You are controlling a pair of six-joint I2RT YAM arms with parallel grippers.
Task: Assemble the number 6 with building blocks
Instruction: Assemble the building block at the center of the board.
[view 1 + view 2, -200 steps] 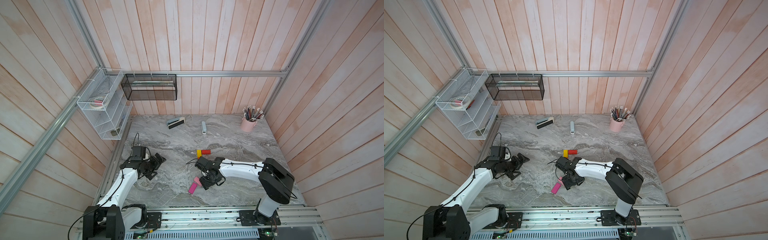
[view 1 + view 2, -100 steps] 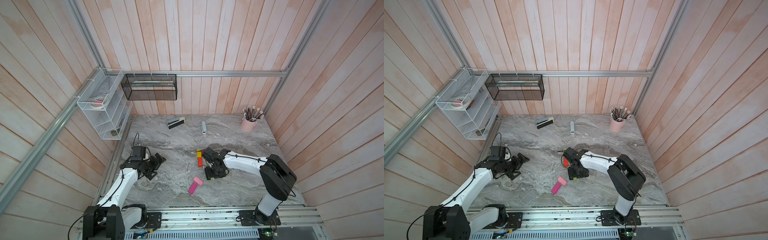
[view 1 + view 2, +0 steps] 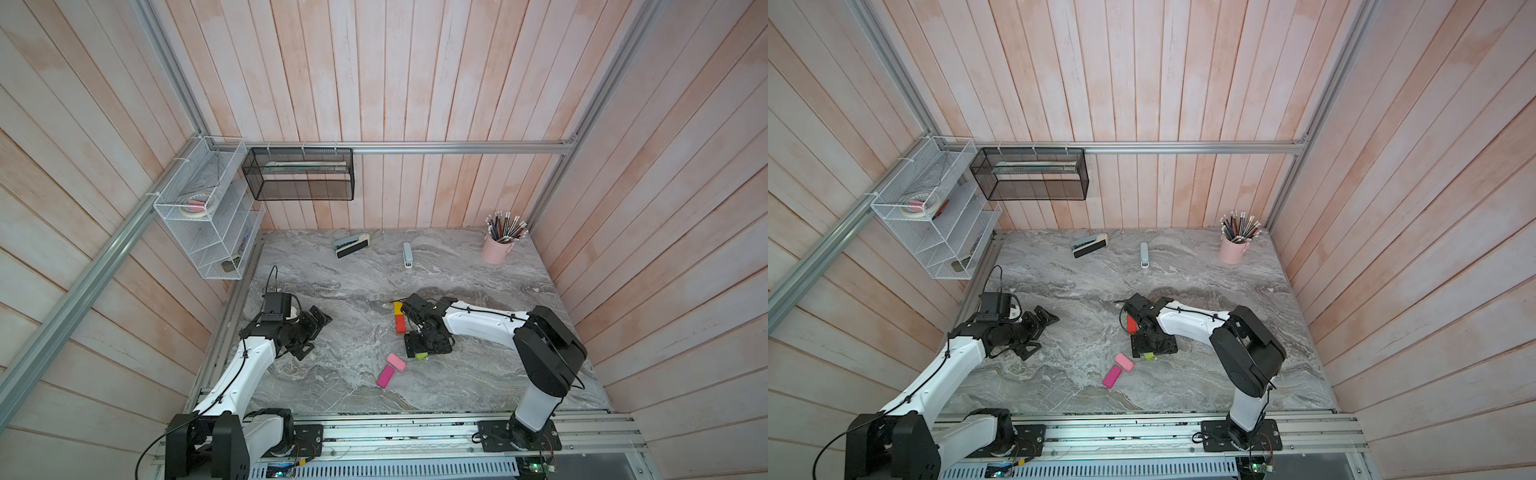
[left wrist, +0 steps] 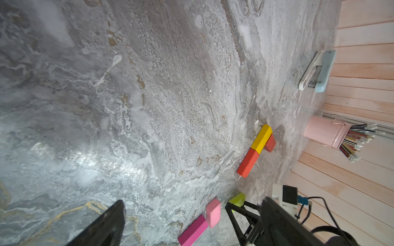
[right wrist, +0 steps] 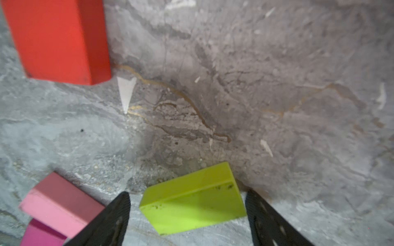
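Right pincer point(image 5: 187, 192) spread wide, lime green brick point(image 5: 191, 204) lying flat on the table between its jaws.
Marble table point(image 3: 353, 291) underneath. Left pincer point(image 3: 319, 337) hangs apart, empty. Yellow brick point(image 4: 261, 137) sits joined to a red brick point(image 4: 248, 163) end-on, second red brick point(image 4: 270, 143) at its side. Light pink brick point(image 4: 213, 213) touches magenta brick point(image 4: 193, 231), just beside the lime.

The lime green block point(image 3: 421, 356) is mostly hidden under the right gripper point(image 3: 427, 350) in both top views (only a small corner peeks out). The right wrist view's edges cut off the red block point(image 5: 57, 40) and the magenta block point(image 5: 40, 235). Things in the wire shelf point(image 3: 178, 226) are too small to tell.
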